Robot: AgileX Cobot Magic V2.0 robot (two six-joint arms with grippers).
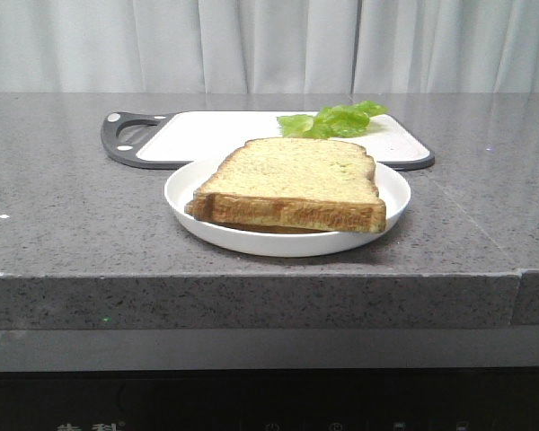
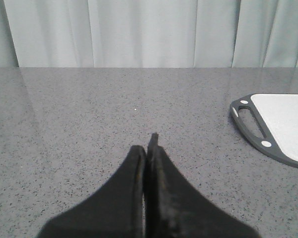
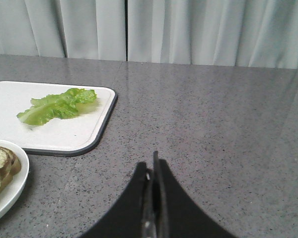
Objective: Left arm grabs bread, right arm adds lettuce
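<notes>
A thick tan slice of bread lies on a white plate near the counter's front edge, with a thinner slice showing under it. Part of the bread and the plate also show in the right wrist view. Green ruffled lettuce rests on a white cutting board behind the plate, the same lettuce lying flat in the right wrist view. My left gripper is shut and empty over bare counter, left of the board. Right of the board, my right gripper is shut and empty. Neither arm shows in the front view.
The grey speckled counter runs back to pale curtains. The board has a dark rim and a handle cut-out at its left end. The counter's front edge drops off just before the plate.
</notes>
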